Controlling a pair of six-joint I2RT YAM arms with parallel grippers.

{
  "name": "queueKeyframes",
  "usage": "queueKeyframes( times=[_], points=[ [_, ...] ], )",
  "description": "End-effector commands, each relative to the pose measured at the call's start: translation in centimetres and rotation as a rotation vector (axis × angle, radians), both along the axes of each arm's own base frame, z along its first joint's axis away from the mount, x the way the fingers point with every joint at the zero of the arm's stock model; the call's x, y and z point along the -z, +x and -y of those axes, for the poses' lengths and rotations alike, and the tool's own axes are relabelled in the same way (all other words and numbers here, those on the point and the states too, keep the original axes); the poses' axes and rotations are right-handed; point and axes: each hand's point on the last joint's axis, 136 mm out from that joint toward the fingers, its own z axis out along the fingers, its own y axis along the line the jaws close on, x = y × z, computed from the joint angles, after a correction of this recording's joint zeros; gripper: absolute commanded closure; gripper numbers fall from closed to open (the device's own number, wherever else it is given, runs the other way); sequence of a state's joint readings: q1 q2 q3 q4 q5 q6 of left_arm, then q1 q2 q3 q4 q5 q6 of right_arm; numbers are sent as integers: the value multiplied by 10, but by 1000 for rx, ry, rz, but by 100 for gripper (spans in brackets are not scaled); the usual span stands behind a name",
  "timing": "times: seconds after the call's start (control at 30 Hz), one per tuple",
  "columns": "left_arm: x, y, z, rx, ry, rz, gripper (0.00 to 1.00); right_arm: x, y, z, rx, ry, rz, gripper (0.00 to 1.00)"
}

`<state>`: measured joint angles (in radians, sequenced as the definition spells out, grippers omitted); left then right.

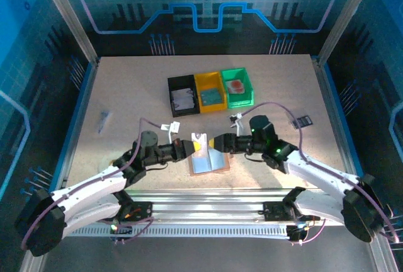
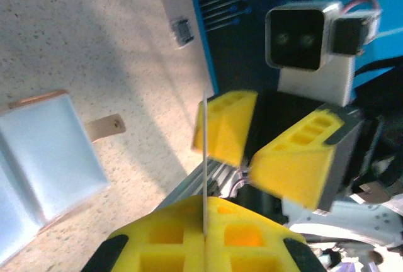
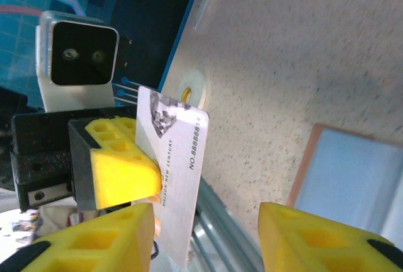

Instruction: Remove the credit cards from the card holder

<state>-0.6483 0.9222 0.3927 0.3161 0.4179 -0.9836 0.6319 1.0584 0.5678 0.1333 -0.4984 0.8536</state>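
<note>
A thin pale plastic credit card (image 3: 173,158) is pinched at centre frame by the clamped left gripper (image 1: 187,148); the right gripper (image 3: 208,234) is set beside it, jaws parted; light, stiff and slick, it is best taken across its flat faces; "NO.8888" and "NEW CENTURY" are legible; the pinkish-tan bifold card holder (image 1: 211,160) is spread just below.

The card (image 2: 204,158) is seen edge-on between the jaws of the left gripper (image 2: 204,221), its faces hidden; from the right wrist its print is partly covered by a finger (image 3: 119,171). The wallet (image 2: 44,158), left of those jaws, is cut off. What the bins (image 1: 210,75) beyond the jaws hold cannot be told.
</note>
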Motion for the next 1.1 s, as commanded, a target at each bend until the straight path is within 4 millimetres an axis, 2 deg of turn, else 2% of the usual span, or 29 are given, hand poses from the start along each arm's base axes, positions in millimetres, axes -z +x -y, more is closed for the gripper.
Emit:
queueKeyframes(
  times=[0.0,0.13,0.27,0.33,0.47,0.53,0.6,0.67,0.83,0.9,0.97,1.07],
  points=[
    [6,-23,-10,147,151,-45,100,-10,-1,13,-27,-74,88,51],
    [-1,-18,-32,191,361,-91,100,-10,3,16,-40,-123,106,50],
    [-15,-6,-43,318,602,-55,100,-14,8,20,-30,-159,145,50],
    [-23,19,-53,282,743,-3,100,-18,12,23,-19,-173,163,50],
    [-47,53,-41,397,821,206,100,-31,16,27,-4,-168,200,50],
    [-47,76,-43,447,932,333,100,-37,17,27,-3,-161,209,50],
    [-48,105,-54,448,1032,350,100,-42,15,29,-12,-169,219,50],
    [-54,134,-59,420,1020,331,100,-44,14,33,-7,-183,230,51],
    [-37,190,-73,499,1155,421,100,-51,8,42,2,-179,252,51],
    [-32,213,-88,491,1234,437,100,-51,6,46,5,-187,254,51],
    [-28,229,-94,514,1253,473,100,-51,5,47,0,-188,252,51],
    [-17,242,-88,592,1263,544,100,-48,6,47,-3,-189,245,51]
  ],
)
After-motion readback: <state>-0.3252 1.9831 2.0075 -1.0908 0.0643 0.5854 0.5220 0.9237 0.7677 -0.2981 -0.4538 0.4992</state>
